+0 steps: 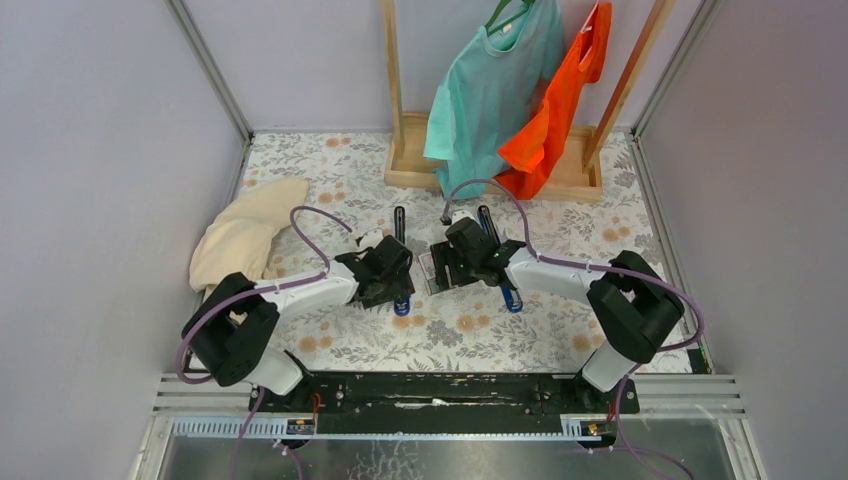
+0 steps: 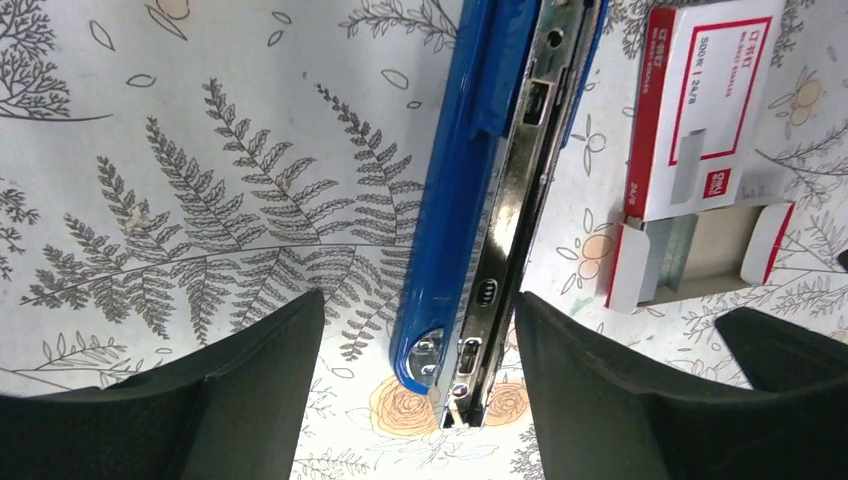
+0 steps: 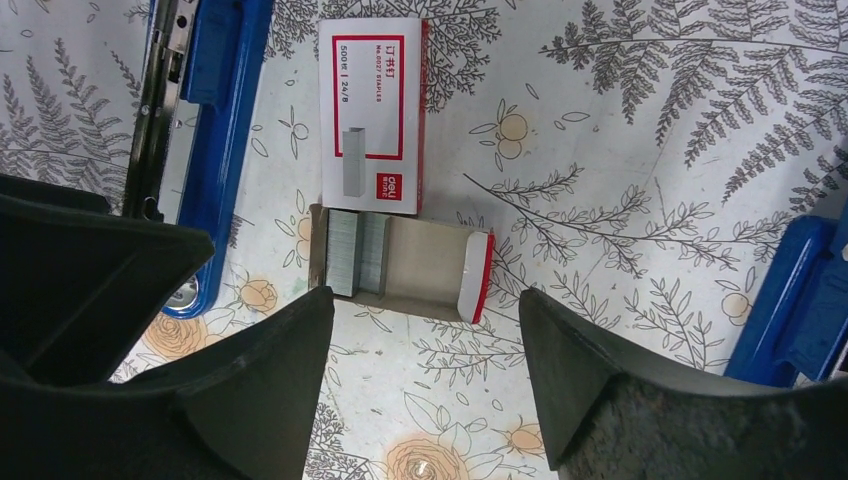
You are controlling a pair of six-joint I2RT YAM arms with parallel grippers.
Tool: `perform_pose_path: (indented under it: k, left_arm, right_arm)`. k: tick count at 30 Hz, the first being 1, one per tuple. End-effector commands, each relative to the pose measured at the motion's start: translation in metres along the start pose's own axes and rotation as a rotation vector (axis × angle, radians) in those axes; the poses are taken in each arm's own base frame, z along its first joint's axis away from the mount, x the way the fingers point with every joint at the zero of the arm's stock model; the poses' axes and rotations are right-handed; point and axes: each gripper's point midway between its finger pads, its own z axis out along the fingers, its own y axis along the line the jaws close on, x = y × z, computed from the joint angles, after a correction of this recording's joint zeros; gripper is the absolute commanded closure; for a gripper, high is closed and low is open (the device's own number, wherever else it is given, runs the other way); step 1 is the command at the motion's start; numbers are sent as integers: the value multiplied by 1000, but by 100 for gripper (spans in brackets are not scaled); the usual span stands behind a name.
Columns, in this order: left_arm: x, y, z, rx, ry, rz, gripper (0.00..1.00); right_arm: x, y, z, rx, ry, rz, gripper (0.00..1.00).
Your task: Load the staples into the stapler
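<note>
A blue stapler (image 2: pixel 470 170) lies swung open on the floral cloth, its metal staple channel (image 2: pixel 520 200) exposed. My left gripper (image 2: pixel 420 320) is open and straddles the stapler's near end, with a gap on each side. To its right lies a white-and-red staple box (image 2: pixel 705 100) with its tray slid out. The silvery staples (image 3: pixel 355 255) sit in the left end of that tray (image 3: pixel 430 265). My right gripper (image 3: pixel 425 350) is open just short of the tray, with nothing between its fingers. From above, the left gripper (image 1: pixel 392 275) and right gripper (image 1: pixel 452 265) flank the box.
A second blue stapler (image 3: pixel 800 310) lies at the right gripper's right side, and its blue end (image 1: pixel 512 300) shows under the right arm. A beige cloth (image 1: pixel 245 235) is bunched at the left. A wooden rack (image 1: pixel 410 165) with a teal shirt (image 1: pixel 490 90) and an orange shirt (image 1: pixel 560 120) stands at the back.
</note>
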Motion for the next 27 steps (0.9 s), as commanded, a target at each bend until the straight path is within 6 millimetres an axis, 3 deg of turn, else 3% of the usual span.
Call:
perform_pose_path:
  k: [1,5,19,27]
  left_arm:
    - [19,-14,8,92,91,-28,23]
    - [28,-17,12,118,129,-37,23]
    - [31,-22,3,172,131,-49,23]
    - [15,-18,-13,189,67,-56,20]
  right_arm:
    - [-13,4,1,19,-29,-16,24]
    - [-12,6,3,14,-24,-16,23]
    - [3,-3,21,56,30,-23,25]
    - [8,-8,23,90,51,-39,28]
